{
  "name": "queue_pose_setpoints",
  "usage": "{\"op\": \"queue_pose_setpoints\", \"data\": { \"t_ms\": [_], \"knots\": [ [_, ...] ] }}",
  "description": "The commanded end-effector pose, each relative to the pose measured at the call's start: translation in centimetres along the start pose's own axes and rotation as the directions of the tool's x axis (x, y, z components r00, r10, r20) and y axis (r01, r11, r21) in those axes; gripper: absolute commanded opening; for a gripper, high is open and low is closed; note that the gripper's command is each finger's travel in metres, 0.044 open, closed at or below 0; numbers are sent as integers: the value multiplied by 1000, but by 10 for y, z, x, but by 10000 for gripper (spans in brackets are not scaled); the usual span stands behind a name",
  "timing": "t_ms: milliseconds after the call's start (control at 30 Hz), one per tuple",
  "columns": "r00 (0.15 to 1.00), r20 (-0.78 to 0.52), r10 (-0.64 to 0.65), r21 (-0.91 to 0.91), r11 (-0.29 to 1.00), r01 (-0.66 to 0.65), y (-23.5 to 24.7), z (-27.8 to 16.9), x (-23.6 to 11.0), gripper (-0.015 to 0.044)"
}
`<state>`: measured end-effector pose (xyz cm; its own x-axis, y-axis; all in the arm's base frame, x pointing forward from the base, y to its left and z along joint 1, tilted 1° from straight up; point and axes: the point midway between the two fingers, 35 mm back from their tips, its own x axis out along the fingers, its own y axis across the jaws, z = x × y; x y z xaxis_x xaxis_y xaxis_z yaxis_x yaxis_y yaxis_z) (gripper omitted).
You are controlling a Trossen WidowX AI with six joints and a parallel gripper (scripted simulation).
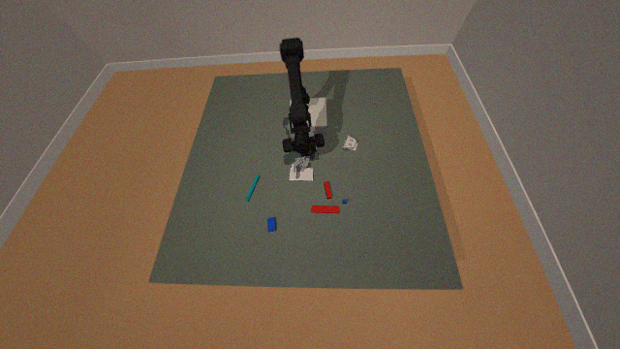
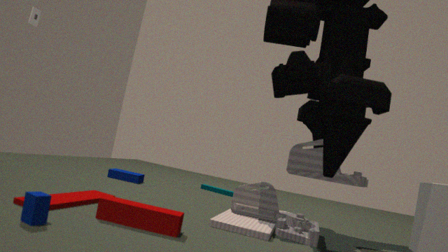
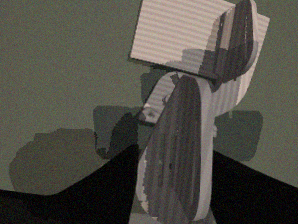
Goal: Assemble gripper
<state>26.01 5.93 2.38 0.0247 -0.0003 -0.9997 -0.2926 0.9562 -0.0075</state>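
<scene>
The pale gripper base lies flat on the mat. One grey jaw stands on the base; whether it is seated on its pin cannot be seen. My gripper is shut on the other jaw and holds it in the air above the pin end of the base, apart from it. In the wrist view the held jaw covers part of that pin end. The housing plate lies on the mat, to the right of the arm in the top view.
Two red bars, a small blue block, a larger blue block and a teal stick lie around the base. A pale block stands behind.
</scene>
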Motion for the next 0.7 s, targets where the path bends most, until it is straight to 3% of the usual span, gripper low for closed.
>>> {"op": "queue_pose_setpoints", "data": {
  "t_ms": [0, 400, 667],
  "knots": [
    [1000, 2, -3, 65, 998, 3, 9, 2, -1, 134],
    [1000, 2, -1, 303, 953, 0, 42, 3, -1, 134],
    [1000, 2, 0, 316, 949, 0, 44, 3, -1, 134]
  ]
}}
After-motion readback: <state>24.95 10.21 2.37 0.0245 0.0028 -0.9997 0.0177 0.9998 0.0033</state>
